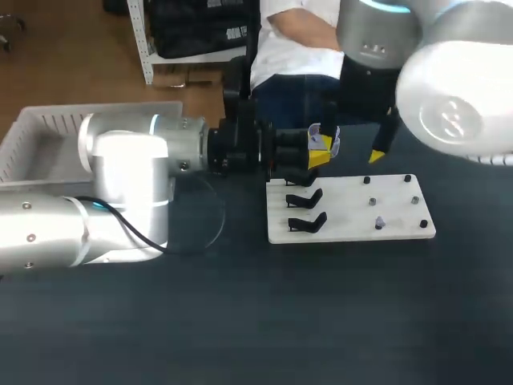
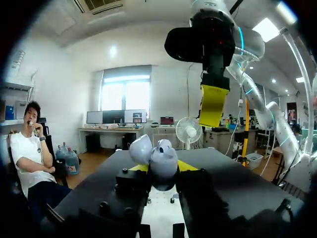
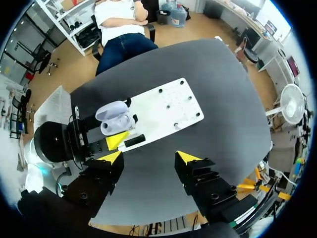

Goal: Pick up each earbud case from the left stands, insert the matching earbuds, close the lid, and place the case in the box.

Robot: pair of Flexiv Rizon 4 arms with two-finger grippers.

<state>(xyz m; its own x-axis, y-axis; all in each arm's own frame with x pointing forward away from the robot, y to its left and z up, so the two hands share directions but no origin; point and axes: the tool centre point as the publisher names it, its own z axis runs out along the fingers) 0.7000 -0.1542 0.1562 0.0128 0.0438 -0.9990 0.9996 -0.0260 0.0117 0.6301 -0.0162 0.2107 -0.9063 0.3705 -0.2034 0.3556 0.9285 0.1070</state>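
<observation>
While clamping the open earbud case (image 3: pixel 115 117) in the left pincer (image 2: pixel 163 167) above the stand end of the white board (image 1: pixel 353 210), presents it lid-up just beside the right pincer (image 3: pixel 148 157), spread wide, empty, nearer the board's peg end.

Board (image 1: pixel 353 210) on table (image 1: pixel 256 321) right of centre, stands (image 1: pixel 307 220) along its left side, pegs (image 1: pixel 379 224) on its right half, box (image 1: pixel 48 132) at far left, earbud case (image 3: pixel 115 118) clamped in left gripper (image 1: pixel 319 152) above stands, right gripper (image 3: pixel 148 157) higher over table
</observation>
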